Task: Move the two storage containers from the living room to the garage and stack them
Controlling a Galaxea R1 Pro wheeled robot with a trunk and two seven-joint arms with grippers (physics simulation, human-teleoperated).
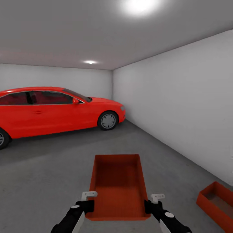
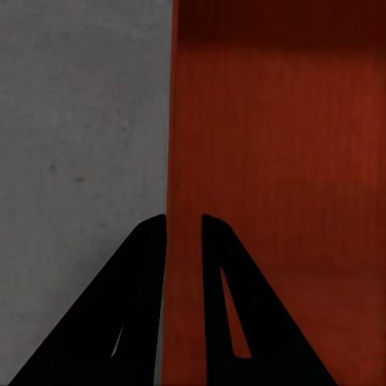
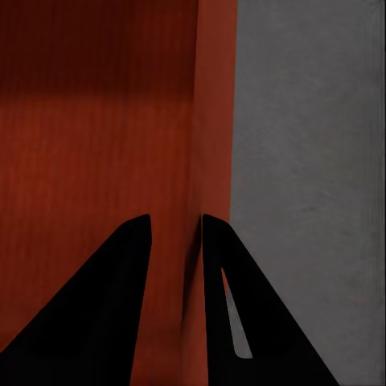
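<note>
I am in the garage, and an orange-red open-top storage container (image 1: 118, 184) sits between my two arms, low in the head view. My left gripper (image 1: 89, 205) is shut on its left side wall and my right gripper (image 1: 150, 205) on its right side wall. The left wrist view has the thin wall (image 2: 183, 121) running between the black fingers (image 2: 149, 265), with grey concrete floor (image 2: 80, 145) outside it. In the right wrist view the other wall (image 3: 211, 121) is pinched the same way by the right gripper (image 3: 175, 219). A second storage container (image 1: 216, 202) rests on the floor at the lower right.
A red coupe car (image 1: 55, 108) stands across the left and middle of the room. A plain white wall (image 1: 181, 106) runs along the right, close to the second container. Dark grey concrete floor (image 1: 48, 174) stretches between me and the car.
</note>
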